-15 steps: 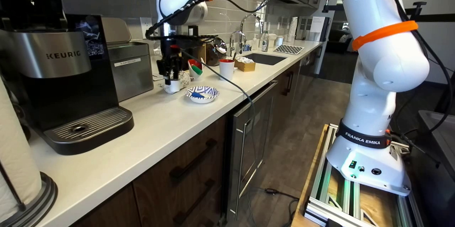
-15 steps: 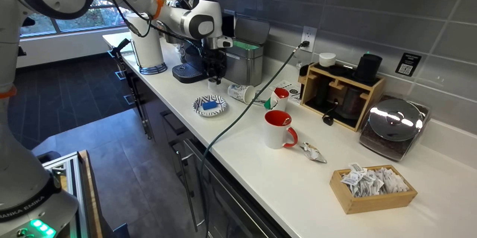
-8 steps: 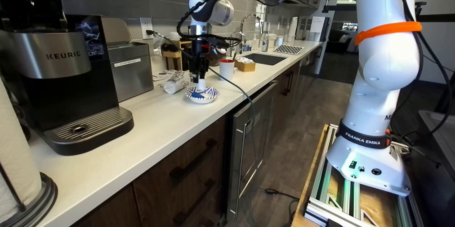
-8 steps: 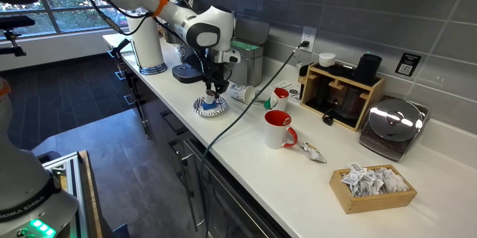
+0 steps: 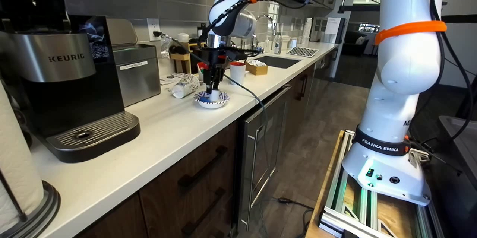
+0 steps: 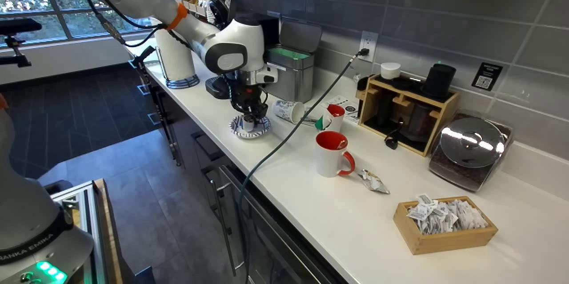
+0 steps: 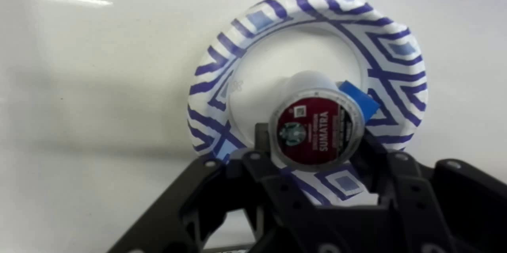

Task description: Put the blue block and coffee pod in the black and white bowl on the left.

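The white bowl with a dark blue zigzag pattern (image 7: 400,73) sits on the counter; it shows in both exterior views (image 5: 211,105) (image 6: 263,130). The blue block (image 7: 361,100) lies inside the bowl, partly covered by the pod in the wrist view. In an exterior view it shows beside the pod (image 5: 204,100). The coffee pod (image 7: 313,131), white with a dark red lid, is between my fingertips, low over the bowl's inside, lid toward the wrist camera. My gripper (image 7: 313,140) is shut on it. I cannot tell whether the pod touches the bowl's bottom.
A paper cup (image 6: 284,110) lies on its side behind the bowl. A red-and-white mug (image 6: 329,162) and a smaller one (image 6: 333,117) stand nearby. A cable (image 6: 284,142) crosses the counter. A coffee machine (image 5: 74,92) and a metal bin (image 5: 138,74) stand on the counter.
My gripper has carried the coffee pod from the counter beside the paper cup to over the bowl, then lowered it inside, beside the blue block. The bowl has stayed in place.
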`<state>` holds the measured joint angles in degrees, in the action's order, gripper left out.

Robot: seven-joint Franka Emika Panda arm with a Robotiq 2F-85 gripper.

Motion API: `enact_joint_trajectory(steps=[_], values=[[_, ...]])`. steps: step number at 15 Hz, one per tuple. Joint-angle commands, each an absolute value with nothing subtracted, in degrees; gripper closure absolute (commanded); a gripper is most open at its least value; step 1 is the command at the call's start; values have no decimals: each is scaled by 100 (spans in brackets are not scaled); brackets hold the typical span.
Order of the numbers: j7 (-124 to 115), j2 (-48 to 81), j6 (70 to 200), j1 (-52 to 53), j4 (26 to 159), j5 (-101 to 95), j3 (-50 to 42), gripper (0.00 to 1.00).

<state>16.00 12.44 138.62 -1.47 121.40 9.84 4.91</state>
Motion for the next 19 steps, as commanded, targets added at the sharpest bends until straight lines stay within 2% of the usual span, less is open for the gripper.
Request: enact_joint_trajectory(steps=[1, 4, 5, 6, 7, 10, 18, 19], values=[[1403, 898, 14488, -59, 12721, 841, 428, 73], [1247, 794, 14600, -6, 12887, 549, 370, 73], [1193, 777, 14571, 17, 12909, 385, 354, 56], [1169, 759, 14547, 27, 12928, 295, 355, 23], [1136, 746, 14540, 38, 12938, 220, 358, 22], [1225, 673, 14606, 33, 12990, 307, 413, 0], [2437, 378, 14012, -369, 12962, 2640, 397, 1], [1917, 579, 14231, -190, 12815, 2084, 362, 1]])
